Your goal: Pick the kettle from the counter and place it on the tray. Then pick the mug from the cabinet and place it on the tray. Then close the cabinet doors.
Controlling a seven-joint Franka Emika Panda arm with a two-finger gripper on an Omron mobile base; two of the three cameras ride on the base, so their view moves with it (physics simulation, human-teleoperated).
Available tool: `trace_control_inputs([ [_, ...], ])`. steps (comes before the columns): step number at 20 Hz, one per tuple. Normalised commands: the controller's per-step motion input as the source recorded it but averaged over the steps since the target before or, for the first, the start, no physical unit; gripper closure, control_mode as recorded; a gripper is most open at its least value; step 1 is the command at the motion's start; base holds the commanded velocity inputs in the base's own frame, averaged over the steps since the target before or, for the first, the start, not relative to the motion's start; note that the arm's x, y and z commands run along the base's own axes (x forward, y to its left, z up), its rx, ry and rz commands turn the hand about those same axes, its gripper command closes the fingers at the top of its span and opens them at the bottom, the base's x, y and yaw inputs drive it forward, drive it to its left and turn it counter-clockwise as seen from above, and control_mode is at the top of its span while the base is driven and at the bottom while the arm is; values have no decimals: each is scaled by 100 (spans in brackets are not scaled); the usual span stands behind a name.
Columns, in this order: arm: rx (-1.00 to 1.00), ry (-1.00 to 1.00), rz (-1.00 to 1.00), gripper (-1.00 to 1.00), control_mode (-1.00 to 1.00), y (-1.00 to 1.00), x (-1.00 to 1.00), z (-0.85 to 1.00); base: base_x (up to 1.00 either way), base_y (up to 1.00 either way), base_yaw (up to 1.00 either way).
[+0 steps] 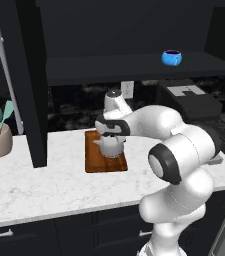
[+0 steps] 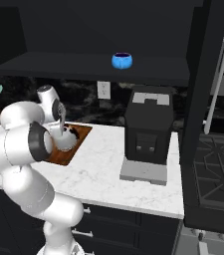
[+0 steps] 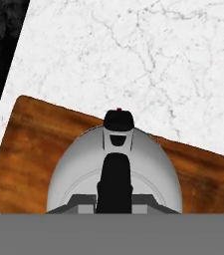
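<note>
Kettle (image 3: 114,172), grey and domed, fills the lower centre of the hand view, its black handle and knob running straight up from the bottom edge; it stands over the tray (image 3: 29,144), whose reddish-brown wood shows on both sides of it. Gripper (image 1: 112,134), seen at mid-frame in the left base view, sits directly on top of the kettle with the jaws drawn nearly together, and appears to be clamped on the handle. Whether the kettle's base already rests on the wood or hangs just above it cannot be told.

Judged progress: the first step is at or near its end, with release not yet made. Mug (image 1: 171,58), bright blue, stands on the cabinet (image 1: 134,67) shelf at upper right of the left base view, untouched. One of the cabinet doors (image 1: 31,85) stands open at the left of that view and another (image 2: 205,79) at the right of the right base view, so fetching the mug and closing both remain.

Hidden or unclear: the fingertips themselves are lost against the black handle; in the right base view the arm covers part of the kettle and the tray's near end on the counter (image 2: 108,169).
</note>
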Motion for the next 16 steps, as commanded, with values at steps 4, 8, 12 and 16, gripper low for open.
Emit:
trace_control_inputs([
  [4, 1, 0, -5, 100, -100, 1, 41, -8, 0, 0, 0],
  [8, 0, 0, -5, 100, -100, 3, 44, -8, 0, 0, 0],
  [12, 1, 0, -3, 100, -100, 4, 43, -11, 0, 0, 0],
  [16, 1, 0, -2, 100, -100, 1, 36, -14, 0, 0, 0],
])
